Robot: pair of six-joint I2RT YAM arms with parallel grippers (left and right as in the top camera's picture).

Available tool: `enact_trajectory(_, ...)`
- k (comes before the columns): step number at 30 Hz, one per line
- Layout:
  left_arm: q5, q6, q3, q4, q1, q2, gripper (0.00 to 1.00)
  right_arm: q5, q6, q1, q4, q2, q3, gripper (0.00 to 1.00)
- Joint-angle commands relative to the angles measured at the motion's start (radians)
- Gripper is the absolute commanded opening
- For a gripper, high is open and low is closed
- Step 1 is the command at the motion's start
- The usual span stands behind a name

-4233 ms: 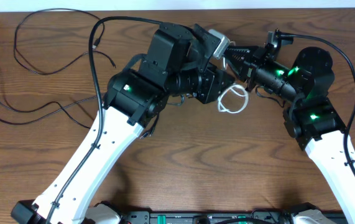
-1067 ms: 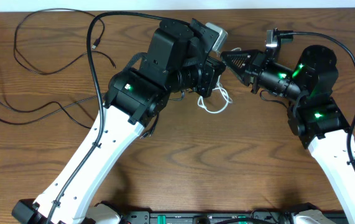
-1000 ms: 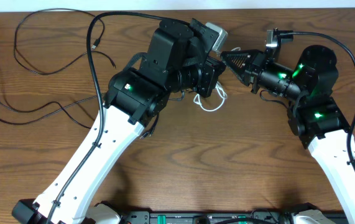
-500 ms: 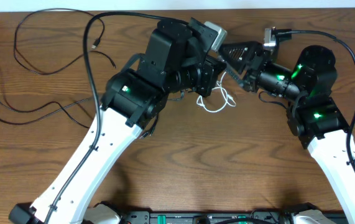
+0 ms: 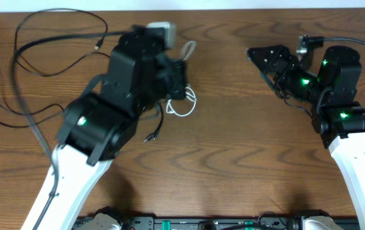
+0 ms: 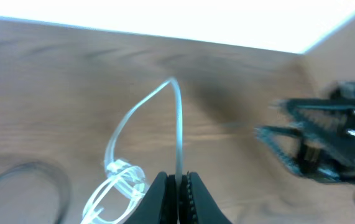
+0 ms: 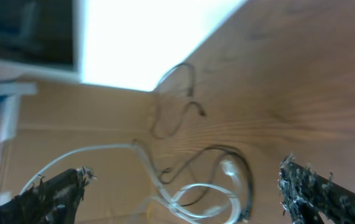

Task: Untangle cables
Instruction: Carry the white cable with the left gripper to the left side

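Note:
My left gripper (image 6: pixel 178 182) is shut on a strand of the white cable (image 6: pixel 177 127). The strand arches away from the jaws and drops back to the cable's coiled loops (image 6: pixel 122 176). From overhead, the white cable's coil (image 5: pixel 182 106) hangs in the air just right of the left arm, with a bend (image 5: pixel 188 48) lifted above it. My right gripper (image 5: pixel 266 59) stands open and empty, well to the right of the coil. Its wrist view shows the white coil (image 7: pixel 209 194) between the spread fingers (image 7: pixel 59 186), crossed by a thin black cable (image 7: pixel 230 151). Long black cables (image 5: pixel 41 38) sprawl at the far left.
A short black cable end with plugs (image 5: pixel 153 131) pokes out under the left arm. A thick black lead (image 5: pixel 355 45) runs to the right arm. The table's back edge (image 5: pixel 233 7) is close behind both grippers. The right gripper (image 6: pixel 317 146) shows in the left wrist view.
The right gripper has opened, let go of the white cable and drawn back to the right. The left arm has swung left, carrying the white cable with it.

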Motion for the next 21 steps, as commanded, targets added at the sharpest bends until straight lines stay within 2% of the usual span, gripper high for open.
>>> enact_trajectory(1,-0.311,-0.184,0.005,-0.091,0.005,-0.094,0.08,0.089,-0.034,-0.015,-0.043,-0.001,0.003,0.99)
enact_trajectory(4,-0.396,-0.249,0.005,-0.162,0.017,-0.128,0.07,0.1,-0.047,-0.014,-0.056,-0.001,0.003,0.99)
enact_trajectory(8,-0.412,-0.294,0.005,-0.271,0.136,-0.156,0.07,0.1,-0.067,-0.014,-0.058,-0.001,0.003,0.99)
enact_trajectory(12,-0.412,-0.364,0.005,-0.369,0.32,-0.156,0.08,0.1,-0.067,-0.014,-0.066,-0.001,0.003,0.99)
enact_trajectory(21,-0.376,-0.372,0.005,-0.426,0.581,-0.15,0.07,0.122,-0.067,-0.014,-0.073,-0.001,0.003,0.99)
